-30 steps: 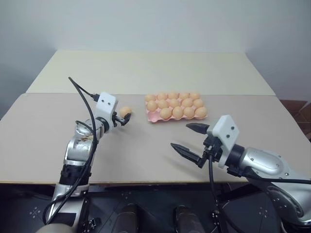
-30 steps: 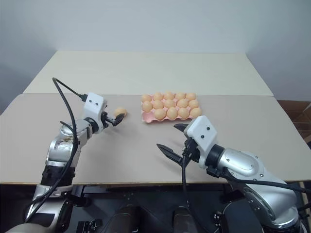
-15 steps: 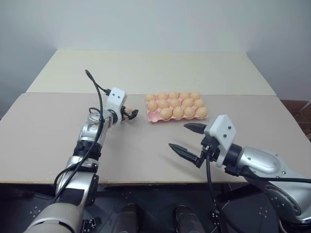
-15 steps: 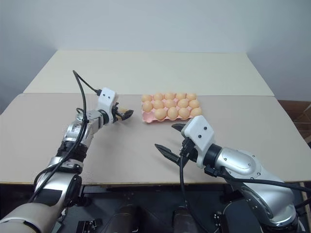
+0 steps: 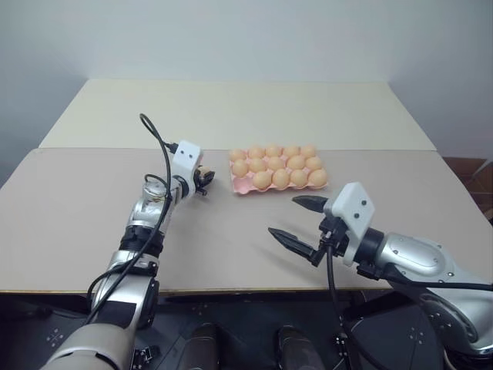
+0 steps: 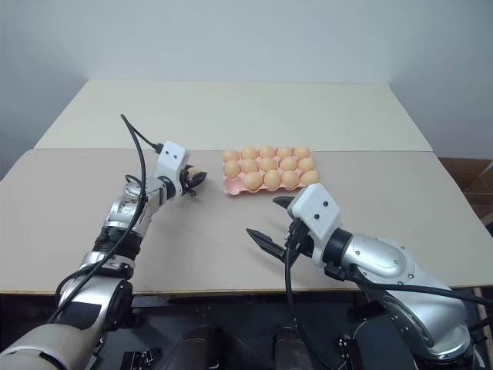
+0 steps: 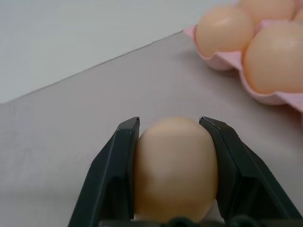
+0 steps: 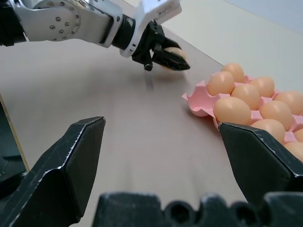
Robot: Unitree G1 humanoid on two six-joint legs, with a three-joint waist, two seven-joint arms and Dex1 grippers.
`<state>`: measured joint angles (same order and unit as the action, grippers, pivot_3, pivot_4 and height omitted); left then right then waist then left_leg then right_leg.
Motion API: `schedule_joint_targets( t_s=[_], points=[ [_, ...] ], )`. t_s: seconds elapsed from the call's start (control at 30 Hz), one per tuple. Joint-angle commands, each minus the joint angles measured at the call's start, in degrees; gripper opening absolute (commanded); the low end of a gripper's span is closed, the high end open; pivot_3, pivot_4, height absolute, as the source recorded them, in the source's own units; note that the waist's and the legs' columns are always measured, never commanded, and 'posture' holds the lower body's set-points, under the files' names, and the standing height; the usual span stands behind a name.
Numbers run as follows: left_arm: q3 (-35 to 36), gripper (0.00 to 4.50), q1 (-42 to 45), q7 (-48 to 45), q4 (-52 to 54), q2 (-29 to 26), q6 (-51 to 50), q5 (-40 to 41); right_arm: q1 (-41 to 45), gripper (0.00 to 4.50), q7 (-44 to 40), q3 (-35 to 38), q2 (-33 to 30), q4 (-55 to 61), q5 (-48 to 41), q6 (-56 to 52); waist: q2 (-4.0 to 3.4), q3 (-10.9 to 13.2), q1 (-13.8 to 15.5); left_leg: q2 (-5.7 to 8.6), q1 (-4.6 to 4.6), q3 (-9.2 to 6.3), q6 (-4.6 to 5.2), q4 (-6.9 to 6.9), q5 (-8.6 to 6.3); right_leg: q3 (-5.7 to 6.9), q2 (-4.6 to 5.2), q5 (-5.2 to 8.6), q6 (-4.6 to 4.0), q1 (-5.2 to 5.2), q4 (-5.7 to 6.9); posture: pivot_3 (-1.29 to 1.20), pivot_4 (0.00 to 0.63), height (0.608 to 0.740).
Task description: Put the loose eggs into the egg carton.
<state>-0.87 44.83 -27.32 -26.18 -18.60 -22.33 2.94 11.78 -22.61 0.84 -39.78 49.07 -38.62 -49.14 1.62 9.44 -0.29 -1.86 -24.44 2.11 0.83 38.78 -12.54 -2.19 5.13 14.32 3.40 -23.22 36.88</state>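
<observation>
Egg, smooth pale orange-tan oval, pinched between left gripper fingers (apparently unmarked); right gripper agape

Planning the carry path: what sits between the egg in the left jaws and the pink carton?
Nothing: in the left wrist view, only bare table separates the egg, clamped in the left gripper, from the egg carton.

One egg outside the tray is held in the left gripper. One pink egg carton is on the table, and fourteen eggs fill its cups. Two grippers are in shot.
</observation>
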Motion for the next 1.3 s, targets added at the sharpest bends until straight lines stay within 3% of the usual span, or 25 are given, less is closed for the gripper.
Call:
schedule_joint_targets(
  t_s=[0.03, 0.17, 0.57, 0.93, 1.2, 1.3],
  points=[
    [-1.7, 1.72, -0.8, -3.2, 12.9, 0.1, -2.3, 2.1, -0.3, 4.50, 0.1, 2.4, -0.6, 2.2, -1.4, -0.7, 0.00, 0.0, 0.1, 0.01, 0.00, 0.00, 0.00, 0.00, 0.00, 0.00, 0.01, 0.00, 0.00, 0.01, 0.01, 0.00, 0.150, 0.740],
    [-4.6, 1.72, -1.3, -6.9, 17.6, 0.6, -4.7, 3.2, -0.2, 4.50, 1.3, 2.5, -0.3, 2.2, -1.6, -1.7, 0.00, 0.0, 0.2, 0.02, 0.06, 0.02, 0.00, 0.03, 0.00, -0.01, 0.01, 0.00, 0.00, 0.07, 0.03, 0.00, 0.150, 0.740],
    [-10.2, 1.72, -1.0, -6.9, 10.3, 3.3, -1.1, -0.7, -0.8, 4.50, 3.1, 2.1, -0.2, 2.7, -1.2, -2.0, 0.00, 0.0, 0.1, 0.02, 0.06, 0.01, 0.01, 0.02, 0.00, -0.02, -0.01, 0.00, 0.01, 0.04, 0.01, 0.00, 0.150, 0.740],
    [-10.4, 1.72, -2.7, -6.2, 11.3, 3.1, -1.1, -2.1, -1.2, 4.50, 3.3, 2.3, -0.4, 3.0, -1.4, -2.1, 0.00, 0.0, 0.1, 0.02, 0.08, 0.00, 0.00, 0.02, 0.00, -0.02, -0.01, 0.00, 0.00, 0.05, 0.01, 0.00, 0.150, 0.740],
    [-9.3, 4.40, -2.2, -4.5, 12.2, 3.4, -0.5, -2.5, -1.4, 4.50, 3.0, 2.5, -0.6, 2.9, -1.4, -2.1, 0.00, 0.0, 0.1, 0.02, 0.06, -0.01, 0.00, 0.02, 0.00, -0.02, -0.01, 0.00, 0.01, 0.04, 0.01, 0.00, 0.150, 0.740],
    [-7.7, 4.48, -2.3, -3.6, 16.2, 2.9, -1.5, -1.8, -1.4, 4.50, 2.9, 2.7, -0.8, 2.9, -1.5, -2.1, 0.00, 0.0, 0.1, 0.01, 0.05, -0.01, 0.00, 0.02, 0.00, -0.02, -0.01, 0.00, 0.01, 0.04, 0.01, 0.00, 0.150, 0.740]
  ],
)
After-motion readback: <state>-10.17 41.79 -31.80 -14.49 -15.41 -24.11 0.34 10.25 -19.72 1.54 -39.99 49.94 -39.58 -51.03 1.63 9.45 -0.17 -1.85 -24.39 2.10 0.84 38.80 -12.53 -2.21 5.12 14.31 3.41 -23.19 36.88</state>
